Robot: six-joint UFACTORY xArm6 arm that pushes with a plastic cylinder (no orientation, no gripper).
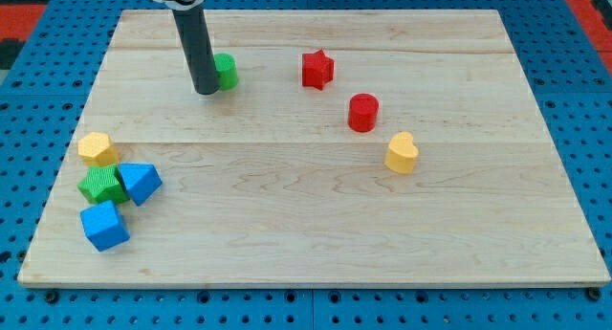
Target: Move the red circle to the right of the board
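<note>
The red circle (362, 112) stands on the wooden board (316, 225), right of the middle in the upper half. My tip (206, 89) rests on the board at the upper left, far to the left of the red circle. It touches or nearly touches the left side of a green block (226, 71), whose shape is partly hidden by the rod. A red star (316, 69) lies up and left of the red circle. A yellow heart (402, 153) lies just down and right of it.
A cluster sits at the board's lower left: a yellow hexagon-like block (97, 148), a green star (101, 185), a blue triangle (142, 183) and a blue cube (104, 226). A blue pegboard (574, 110) surrounds the board.
</note>
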